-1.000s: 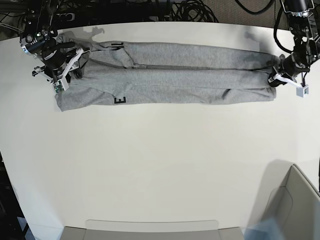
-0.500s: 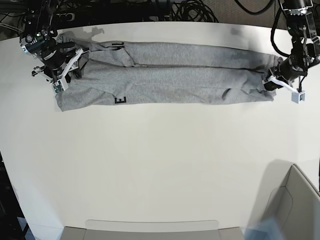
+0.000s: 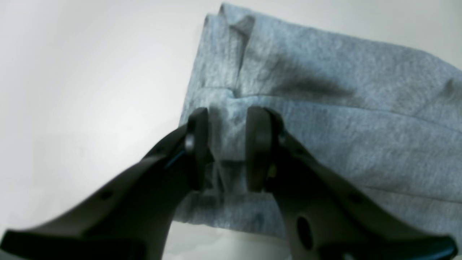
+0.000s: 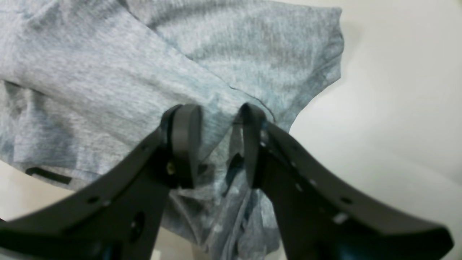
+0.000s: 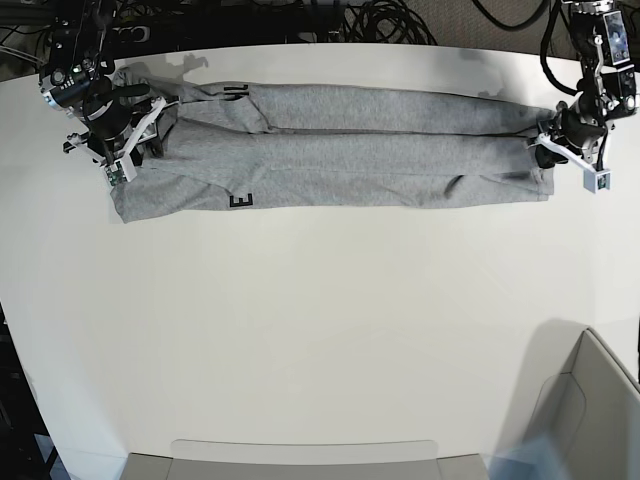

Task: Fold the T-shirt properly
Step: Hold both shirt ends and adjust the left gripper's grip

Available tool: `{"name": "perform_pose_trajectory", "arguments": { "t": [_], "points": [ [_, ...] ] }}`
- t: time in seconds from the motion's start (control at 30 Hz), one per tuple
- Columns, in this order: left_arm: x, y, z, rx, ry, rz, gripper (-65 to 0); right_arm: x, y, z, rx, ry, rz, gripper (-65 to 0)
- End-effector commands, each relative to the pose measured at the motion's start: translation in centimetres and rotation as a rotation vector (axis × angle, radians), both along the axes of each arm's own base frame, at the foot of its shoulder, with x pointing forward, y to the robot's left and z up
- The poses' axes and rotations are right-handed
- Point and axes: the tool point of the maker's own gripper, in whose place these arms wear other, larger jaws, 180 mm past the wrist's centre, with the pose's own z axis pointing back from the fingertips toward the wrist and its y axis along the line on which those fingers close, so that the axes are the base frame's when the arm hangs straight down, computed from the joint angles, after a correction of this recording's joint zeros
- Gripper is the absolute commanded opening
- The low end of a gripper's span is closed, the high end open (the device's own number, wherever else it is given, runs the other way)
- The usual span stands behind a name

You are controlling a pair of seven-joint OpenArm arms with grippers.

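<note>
The heather-grey T-shirt (image 5: pixel 340 150) lies folded into a long strip across the far side of the white table (image 5: pixel 320 330), with black letters showing near its left end. My left gripper (image 5: pixel 545 150) is at the strip's right end. In the left wrist view its jaws (image 3: pixel 228 126) stand part open over a fold of the T-shirt (image 3: pixel 325 119). My right gripper (image 5: pixel 135 140) is at the strip's left end. In the right wrist view its jaws (image 4: pixel 216 122) stand part open over bunched cloth of the T-shirt (image 4: pixel 108 72) near a sleeve.
A grey bin (image 5: pixel 590 410) stands at the front right corner. A flat grey tray edge (image 5: pixel 300 460) runs along the front. Black cables (image 5: pixel 380 20) lie behind the table's far edge.
My left gripper dipped toward the front, then moved back toward the far edge, shifting the T-shirt's right end slightly. The right gripper has stayed in place.
</note>
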Motion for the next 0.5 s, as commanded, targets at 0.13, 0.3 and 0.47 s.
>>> {"name": "perform_pose_trajectory", "arguments": {
  "t": [0.13, 0.3, 0.47],
  "points": [
    [0.5, 1.6, 0.6, 0.077, -0.001, 0.065, -46.0, 0.8, 0.0, 1.1, -0.003, -0.045, 0.012, -43.9],
    [-0.1, 2.0, 0.1, 0.077, 0.027, 0.140, -46.0, 0.8, 0.0, 1.1, -0.003, -0.044, 0.011, -43.9],
    [-0.4, 2.4, 0.1, 0.079, 0.032, 0.156, -46.0, 0.7, 0.0, 1.0, -0.001, -0.041, 0.010, -43.9]
  ]
}}
